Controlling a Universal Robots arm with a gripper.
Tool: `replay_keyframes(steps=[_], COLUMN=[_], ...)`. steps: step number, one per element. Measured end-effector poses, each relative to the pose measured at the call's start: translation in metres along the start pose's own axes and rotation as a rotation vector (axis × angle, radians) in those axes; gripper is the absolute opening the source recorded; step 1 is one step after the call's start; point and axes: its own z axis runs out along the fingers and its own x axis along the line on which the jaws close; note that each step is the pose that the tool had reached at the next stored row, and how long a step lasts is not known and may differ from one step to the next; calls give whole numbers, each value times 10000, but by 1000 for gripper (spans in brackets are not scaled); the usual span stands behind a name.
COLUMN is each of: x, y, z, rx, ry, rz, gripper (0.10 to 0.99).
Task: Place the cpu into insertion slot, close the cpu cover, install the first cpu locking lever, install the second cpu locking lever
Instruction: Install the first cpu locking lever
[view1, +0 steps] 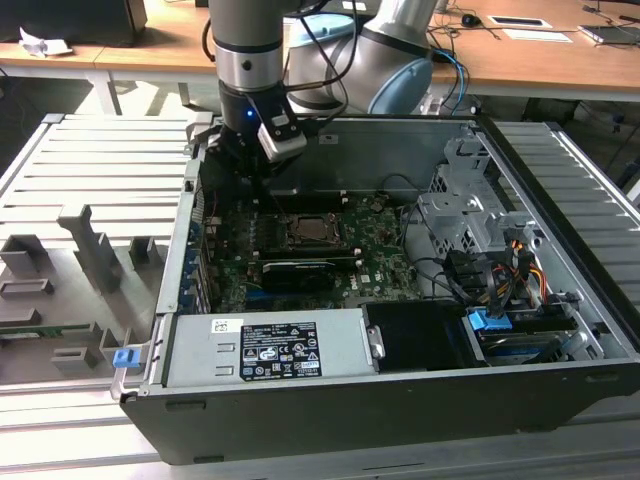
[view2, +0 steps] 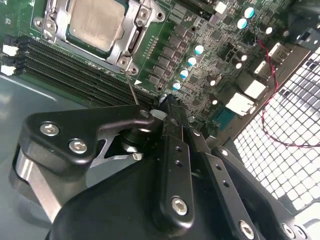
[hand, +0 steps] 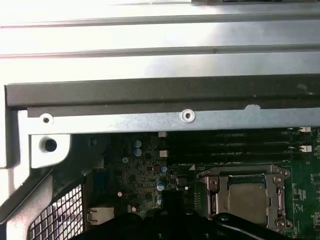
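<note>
The cpu (view2: 95, 22) lies seated in the insertion slot (view1: 305, 232) at the middle of the green motherboard (view1: 375, 255), its silvery top showing through the square opening of the cpu cover (view2: 60, 20), which lies flat over it. A thin locking lever (view2: 131, 89) projects from the socket's corner toward the gripper (view2: 165, 107). The gripper hovers just off the socket, at about ten o'clock from it in the exterior view; its fingers are shut together on nothing.

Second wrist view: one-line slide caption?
Hand hovers by the thin locking lever, the cpu seated under its closed cpu cover.
</note>
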Motion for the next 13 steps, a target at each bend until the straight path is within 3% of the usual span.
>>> replay_keyframes(steps=[4, 13], x=[3, -51], y=[64, 96], z=[9, 9], rx=[-1, 0], ry=[0, 8], rz=[0, 0], gripper=[106, 106])
